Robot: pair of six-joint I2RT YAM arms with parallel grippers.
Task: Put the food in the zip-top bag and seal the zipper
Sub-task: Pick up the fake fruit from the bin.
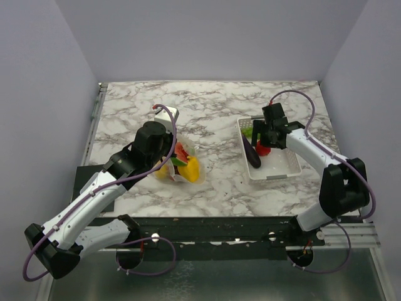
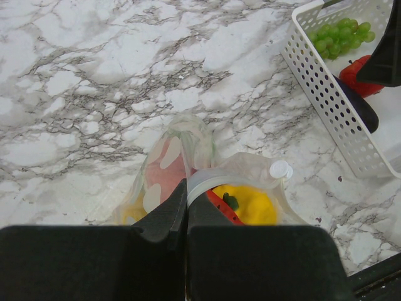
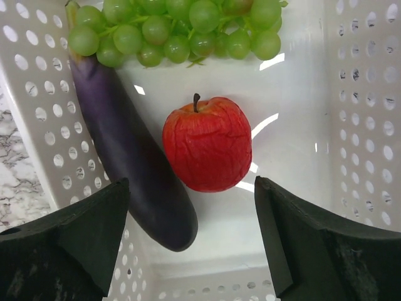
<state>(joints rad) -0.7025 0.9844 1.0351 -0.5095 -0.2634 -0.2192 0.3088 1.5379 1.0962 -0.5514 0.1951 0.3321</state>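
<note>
Near the front edge of the marble counter (image 1: 219, 113), left of centre: clear, dot-printed zip-top bag (image 2: 182, 150), slumped on the stone, with a red watermelon slice (image 1: 182, 152) and a yellow piece (image 2: 250, 204) showing through the soft plastic. Whitish zipper (image 2: 203, 180) bowed open along the mouth, right beside the fingertips. Left gripper (image 2: 187, 191) clamped on the bag's mouth edge, jaws pressed together over the plastic.

Toward the right edge, well apart from the bag: white perforated basket (image 1: 279, 170), holding green grapes (image 3: 182, 28) at its far end, a purple eggplant (image 3: 135, 169) along its left wall and a red apple (image 3: 207, 150) just beside the eggplant. Right gripper (image 3: 191, 188) poised above the basket, jaws spread wide and gripping nothing, apple framed between them in the wrist view.
</note>
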